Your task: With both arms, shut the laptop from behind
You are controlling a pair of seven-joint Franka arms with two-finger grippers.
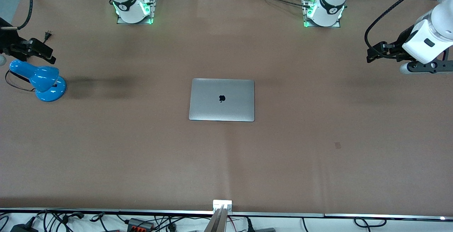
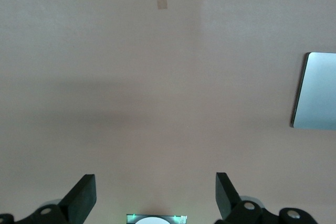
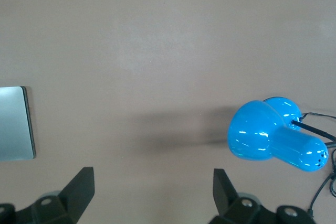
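Note:
The space-grey laptop [image 1: 222, 100] lies shut and flat at the middle of the table, lid up with the dark apple logo showing. An edge of it shows in the left wrist view [image 2: 317, 90] and in the right wrist view [image 3: 13, 124]. My left gripper [image 1: 372, 55] hangs open and empty over the bare table at the left arm's end, well apart from the laptop; its fingers [image 2: 84, 195] stand wide. My right gripper [image 1: 46, 52] hangs open and empty at the right arm's end, just above the lamp; its fingers [image 3: 81, 184] stand wide.
A blue desk lamp [image 1: 42, 79] with a black cord stands at the right arm's end of the table, under my right gripper; it also shows in the right wrist view [image 3: 273, 140]. The arm bases [image 1: 132, 7] stand along the table edge farthest from the front camera.

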